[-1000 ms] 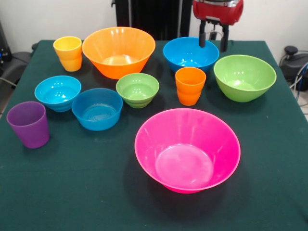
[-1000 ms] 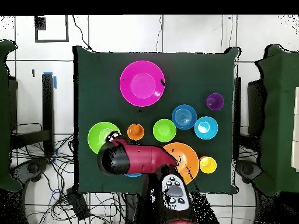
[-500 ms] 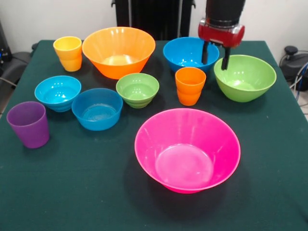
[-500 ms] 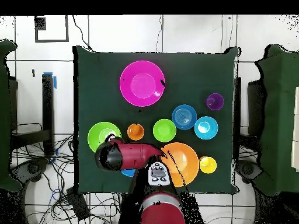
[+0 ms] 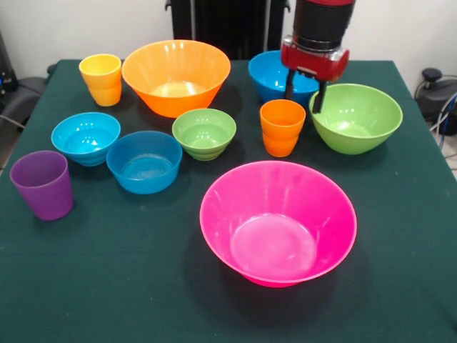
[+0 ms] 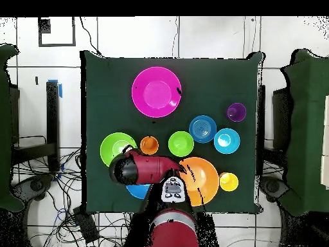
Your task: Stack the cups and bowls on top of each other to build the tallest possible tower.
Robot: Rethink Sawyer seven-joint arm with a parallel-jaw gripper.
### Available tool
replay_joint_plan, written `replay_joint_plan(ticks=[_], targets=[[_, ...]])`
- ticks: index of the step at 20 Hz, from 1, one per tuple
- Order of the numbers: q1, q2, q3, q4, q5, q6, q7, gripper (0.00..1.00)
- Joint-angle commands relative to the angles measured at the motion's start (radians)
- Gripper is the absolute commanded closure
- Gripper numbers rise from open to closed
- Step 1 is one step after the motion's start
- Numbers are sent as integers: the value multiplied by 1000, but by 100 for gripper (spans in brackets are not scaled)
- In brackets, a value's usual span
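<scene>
Ten glossy pieces stand unstacked; open, empty pincer (image 5: 303,92) above medium green bowl's (image 5: 355,116) rim.

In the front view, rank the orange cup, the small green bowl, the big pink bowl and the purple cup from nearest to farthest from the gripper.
Measured from the gripper in the front view:
1. Orange cup, just below and left of it.
2. Small green bowl, farther left, mid-table.
3. Big pink bowl, toward the camera.
4. Purple cup, at the picture's left edge.

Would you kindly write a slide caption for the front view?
Open gripper hovers between orange cup and medium green bowl; nothing stacked yet.
</scene>
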Motion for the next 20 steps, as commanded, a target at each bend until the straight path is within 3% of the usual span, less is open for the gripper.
replay_joint_plan(ticks=[1, 4, 20], targets=[[30, -17, -40, -87, 25, 85, 87, 0], [40, -13, -52, -83, 30, 69, 97, 0], [18, -100, 35, -52, 61, 183, 58, 0]])
